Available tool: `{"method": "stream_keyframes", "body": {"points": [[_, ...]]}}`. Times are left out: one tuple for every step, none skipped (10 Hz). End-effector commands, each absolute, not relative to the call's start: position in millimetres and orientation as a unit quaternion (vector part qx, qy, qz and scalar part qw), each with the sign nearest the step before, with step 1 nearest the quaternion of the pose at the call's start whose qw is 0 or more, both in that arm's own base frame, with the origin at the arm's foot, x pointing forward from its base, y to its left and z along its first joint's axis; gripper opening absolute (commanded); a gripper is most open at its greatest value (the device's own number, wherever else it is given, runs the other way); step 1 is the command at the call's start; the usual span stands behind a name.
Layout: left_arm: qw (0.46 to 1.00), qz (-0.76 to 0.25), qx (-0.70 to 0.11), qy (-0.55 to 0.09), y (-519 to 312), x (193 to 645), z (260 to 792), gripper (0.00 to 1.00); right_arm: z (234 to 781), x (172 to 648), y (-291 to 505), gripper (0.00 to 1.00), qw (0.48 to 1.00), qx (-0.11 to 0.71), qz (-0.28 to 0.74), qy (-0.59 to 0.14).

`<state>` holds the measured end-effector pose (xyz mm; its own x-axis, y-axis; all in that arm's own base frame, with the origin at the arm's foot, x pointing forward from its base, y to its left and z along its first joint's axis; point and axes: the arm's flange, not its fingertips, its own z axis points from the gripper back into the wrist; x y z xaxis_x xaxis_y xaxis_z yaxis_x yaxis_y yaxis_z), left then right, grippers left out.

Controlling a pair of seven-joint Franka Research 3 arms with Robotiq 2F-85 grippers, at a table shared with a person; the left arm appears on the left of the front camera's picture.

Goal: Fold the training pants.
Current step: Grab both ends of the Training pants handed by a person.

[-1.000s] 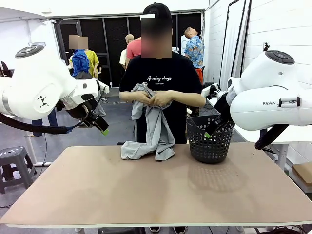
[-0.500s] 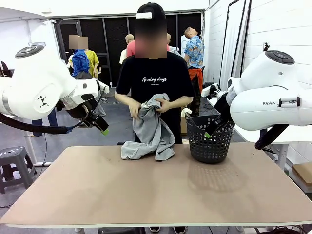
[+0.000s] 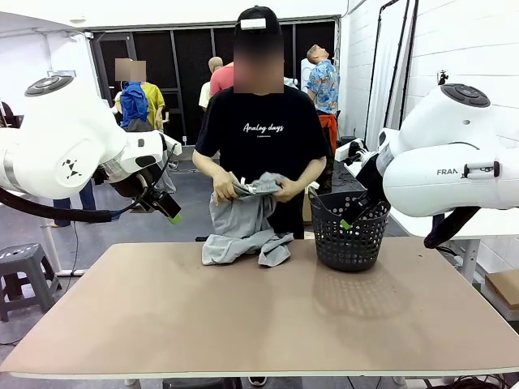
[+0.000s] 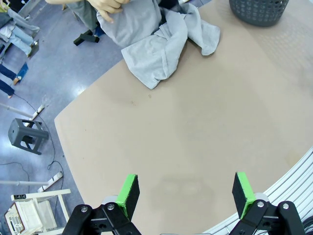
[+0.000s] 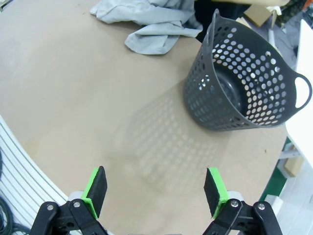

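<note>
The training pants (image 3: pixel 243 228) are at the far edge of the table (image 3: pixel 259 324), just left of the black mesh basket (image 3: pixel 347 250); their upper part is bunched and lifted off the table, gripped by a person standing at the far side, with one hand (image 3: pixel 225 191) on the left and the other hand (image 3: pixel 287 188) on the right; the lower part hangs down and lies crumpled on the tabletop, apart from the basket.

The left gripper (image 3: pixel 169 212) hangs in the air at the left, above the far left part of the table and well apart from the fabric; in its wrist view the left gripper (image 4: pixel 186 188) has its green pads spread wide with nothing between them, bare table (image 4: pixel 195 122) below, and the training pants (image 4: pixel 161 44) and basket (image 4: pixel 257 12) at the far end.

The right gripper (image 3: pixel 355 212) hangs at the right, overlapping the basket in the front view; from its wrist the right gripper (image 5: pixel 154 188) is likewise spread wide and holds nothing, above bare table (image 5: pixel 73 88); the basket (image 5: pixel 234 98) stands upright beyond it, with the training pants (image 5: pixel 146 24) farther off to the left.
</note>
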<state>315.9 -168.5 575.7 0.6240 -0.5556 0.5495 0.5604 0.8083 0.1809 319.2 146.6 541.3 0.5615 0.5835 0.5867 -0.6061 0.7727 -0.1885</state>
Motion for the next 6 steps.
{"method": "stream_keyframes", "body": {"points": [[0.899,-0.315,-0.003,-0.306,-167.6,316.6,575.7,1.00,539.5,320.2,147.4,1.00,0.883,0.018,0.334,-0.330],[0.899,-0.315,-0.003,-0.306,-167.6,316.6,575.7,1.00,539.5,320.2,147.4,1.00,0.883,0.018,0.334,-0.330],[0.899,-0.315,-0.003,-0.306,-167.6,316.6,575.7,1.00,539.5,320.2,147.4,1.00,0.883,0.018,0.334,-0.330],[0.899,-0.315,-0.003,-0.306,-167.6,316.6,575.7,1.00,539.5,320.2,147.4,1.00,0.883,0.018,0.334,-0.330],[0.899,-0.315,-0.003,-0.306,-167.6,316.6,575.7,1.00,539.5,320.2,147.4,1.00,0.883,0.018,0.334,-0.330],[0.899,-0.315,-0.003,-0.306,-167.6,316.6,575.7,1.00,539.5,320.2,147.4,1.00,0.883,0.018,0.334,-0.330]]}}
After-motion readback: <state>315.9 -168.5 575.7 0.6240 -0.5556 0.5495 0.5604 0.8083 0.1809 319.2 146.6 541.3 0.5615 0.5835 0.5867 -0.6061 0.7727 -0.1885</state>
